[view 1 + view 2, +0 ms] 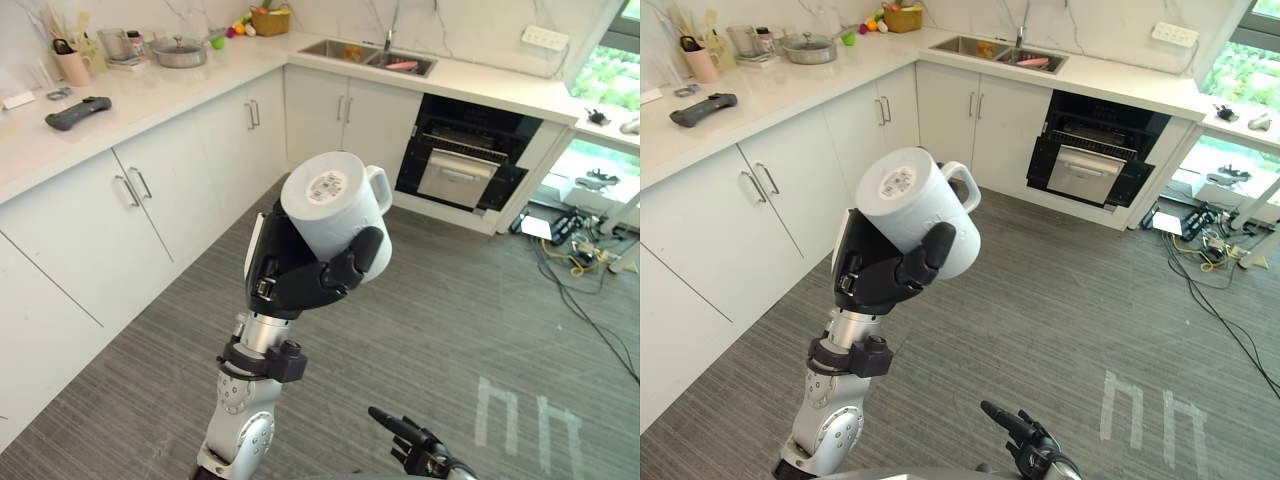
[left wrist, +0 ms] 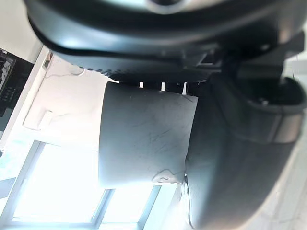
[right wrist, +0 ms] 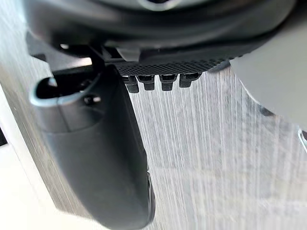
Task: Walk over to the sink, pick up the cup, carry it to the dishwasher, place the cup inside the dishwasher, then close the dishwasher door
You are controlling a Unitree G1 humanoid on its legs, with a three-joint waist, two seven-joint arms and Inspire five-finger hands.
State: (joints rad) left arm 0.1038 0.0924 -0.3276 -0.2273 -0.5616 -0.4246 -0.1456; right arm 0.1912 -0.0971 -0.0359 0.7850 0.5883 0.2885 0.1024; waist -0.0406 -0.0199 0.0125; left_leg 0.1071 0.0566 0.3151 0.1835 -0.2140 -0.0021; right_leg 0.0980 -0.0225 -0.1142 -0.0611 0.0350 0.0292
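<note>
left hand (image 1: 300, 275): fingers and thumb clamped round cup (image 1: 330, 210) | cup: raised over floor (image 1: 450, 320), tilted, base toward camera, handle on far right | right hand (image 1: 412, 442): near, low, fingers straight, holding nothing | dishwasher (image 1: 465, 160): far right, door open | sink (image 1: 365, 55): far counter

1. Left arm (image 1: 238, 437): rounded silver-grey metal shells, with a black clamp-like collar (image 1: 266, 359) at the wrist.
2. Left hand (image 1: 292, 272): glossy black, blocky moulded plastic.
3. Right hand (image 1: 418, 450): dark, with slim fingers.
</note>
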